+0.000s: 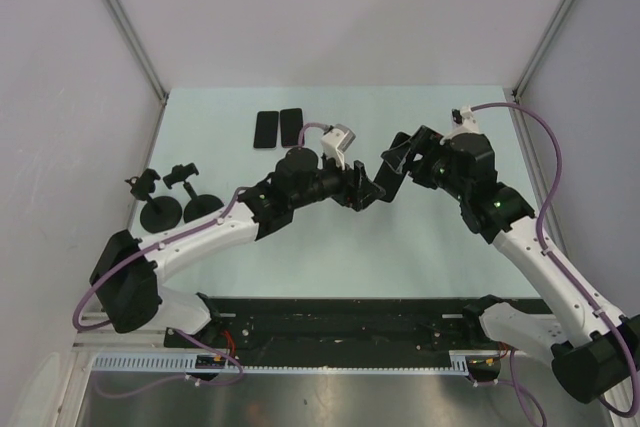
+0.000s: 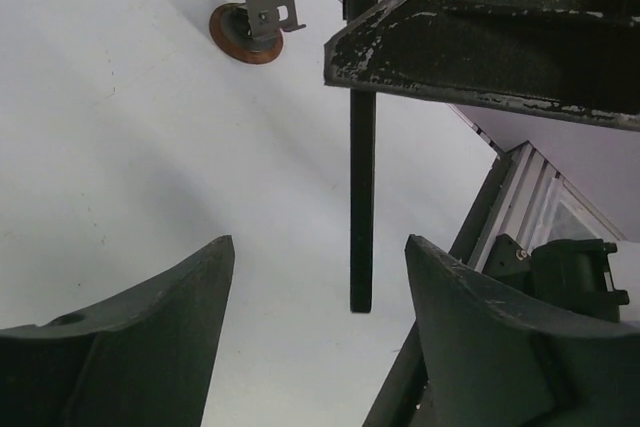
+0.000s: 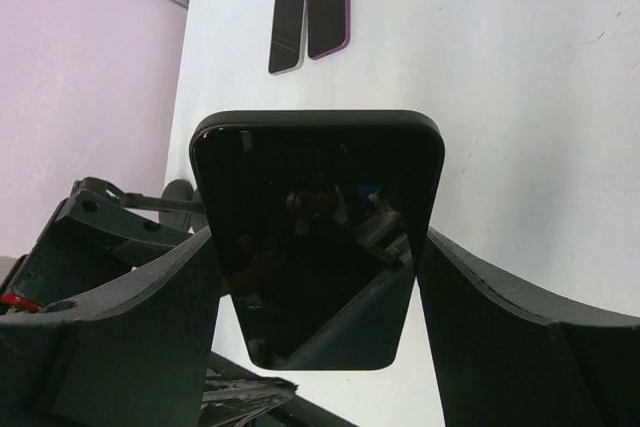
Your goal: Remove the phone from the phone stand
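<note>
While right gripper [image 3: 320, 242] pinches phone [image 3: 315, 197] by its long edges, we judge it stiff, slick, light; left gripper [image 2: 318, 242] gapes.

Whole setup sits in a boxed-in little booth. The table [image 1: 420, 247] has a pale mint-green top, plain and matte, with a few faint scuffs. Back wall [image 1: 330, 7], left wall [image 1: 50, 97] and right wall [image 1: 600, 117] are all flat panels in a washed-out lilac-grey. A silvery metal post runs up each back corner: left post [image 1: 120, 19], right post [image 1: 558, 19]. Along the near edge there's a black strip [image 1: 340, 312] and a white slotted cable duct [image 1: 330, 367]. Lighting's soft and even, shadows pretty blurry.
</note>
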Motion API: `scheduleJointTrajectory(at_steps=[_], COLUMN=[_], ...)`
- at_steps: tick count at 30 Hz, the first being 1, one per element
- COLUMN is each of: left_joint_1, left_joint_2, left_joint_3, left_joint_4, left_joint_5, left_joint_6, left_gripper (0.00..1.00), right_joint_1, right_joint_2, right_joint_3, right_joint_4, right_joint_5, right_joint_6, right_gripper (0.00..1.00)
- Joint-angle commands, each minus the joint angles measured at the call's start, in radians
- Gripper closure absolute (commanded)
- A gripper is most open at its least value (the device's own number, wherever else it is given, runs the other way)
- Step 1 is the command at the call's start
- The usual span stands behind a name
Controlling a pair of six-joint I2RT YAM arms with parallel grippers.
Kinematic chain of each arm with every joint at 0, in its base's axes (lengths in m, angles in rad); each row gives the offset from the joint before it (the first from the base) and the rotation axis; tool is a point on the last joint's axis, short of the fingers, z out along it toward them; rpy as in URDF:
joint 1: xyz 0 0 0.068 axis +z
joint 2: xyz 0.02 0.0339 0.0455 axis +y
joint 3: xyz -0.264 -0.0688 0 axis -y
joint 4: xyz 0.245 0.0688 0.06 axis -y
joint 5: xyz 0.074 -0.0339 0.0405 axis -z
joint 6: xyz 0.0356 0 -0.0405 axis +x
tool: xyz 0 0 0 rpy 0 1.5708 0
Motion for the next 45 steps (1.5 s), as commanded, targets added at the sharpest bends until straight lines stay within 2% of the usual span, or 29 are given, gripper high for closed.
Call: scheduleJointTrajectory(at_steps=[1, 2, 7, 11, 13, 14, 16, 17, 18, 19, 20, 22, 23, 26, 28, 34, 41, 45], left_joint_1=[-0.018, -0.024, -0.030, -0.032, -0.032, -0.030, -0.030, -0.030, -0.030, -0.030, -0.029, -0.018, -0.014, 0.015, 0.048, 0.149, 0.292, 0.368], left_joint_2=[0.029, 0.032, 0.042, 0.041, 0.038, 0.035, 0.029, 0.026, 0.021, 0.019, 0.018, 0.015, 0.012, 0.015, 0.027, 0.091, 0.290, 0.422], left_joint_3=[0.051, 0.054, 0.054, 0.052, 0.049, 0.048, 0.040, 0.039, 0.037, 0.035, 0.035, 0.037, 0.038, 0.045, 0.048, 0.077, 0.163, 0.282], left_joint_4=[0.037, 0.037, 0.037, 0.037, 0.037, 0.037, 0.037, 0.037, 0.037, 0.037, 0.037, 0.037, 0.037, 0.037, 0.037, 0.037, 0.033, 0.011], left_joint_5=[0.045, 0.048, 0.046, 0.028, 0.008, 0.002, -0.021, -0.030, -0.039, -0.056, -0.062, -0.076, -0.081, -0.098, -0.084, -0.095, -0.125, -0.119], left_joint_6=[-0.013, -0.013, -0.015, -0.007, -0.004, -0.001, -0.001, -0.001, -0.001, -0.001, 0.002, -0.001, -0.002, -0.007, -0.018, -0.053, -0.097, -0.113], left_gripper=[0.30, 0.35, 0.48, 0.72, 0.80, 0.89, 1.00, 1.00, 1.00, 1.00, 1.00, 1.00, 0.99, 1.00, 1.00, 1.00, 0.99, 1.00], right_joint_1=[0.010, 0.011, 0.014, 0.027, 0.031, 0.033, 0.033, 0.033, 0.033, 0.033, 0.030, 0.021, 0.018, 0.002, -0.005, -0.016, -0.042, -0.073], right_joint_2=[-0.042, -0.044, -0.038, -0.030, -0.027, -0.027, -0.030, -0.032, -0.035, -0.044, -0.048, -0.067, -0.073, -0.105, -0.134, -0.208, -0.269, -0.292], right_joint_3=[-0.002, -0.004, -0.007, -0.015, -0.018, -0.019, -0.022, -0.022, -0.022, -0.022, -0.022, -0.022, -0.022, -0.022, -0.022, -0.022, -0.022, -0.022], right_joint_4=[0.087, 0.087, 0.096, 0.102, 0.104, 0.100, 0.096, 0.090, 0.085, 0.084, 0.082, 0.076, 0.068, 0.041, 0.019, -0.082, -0.165, -0.189], right_joint_5=[-0.019, -0.021, -0.031, -0.031, -0.031, -0.030, -0.022, -0.019, -0.013, -0.010, -0.007, -0.002, 0.002, 0.018, 0.018, 0.148, 0.202, 0.196], right_joint_6=[0.040, 0.040, 0.043, 0.046, 0.046, 0.046, 0.043, 0.040, 0.029, 0.020, 0.011, -0.008, -0.014, -0.042, -0.072, -0.164, -0.250, -0.291], right_gripper=[1.00, 1.00, 1.00, 1.00, 1.00, 1.00, 0.99, 0.94, 0.81, 0.72, 0.48, 0.27, 0.14, 0.00, 0.00, 0.00, 0.00, 0.00])
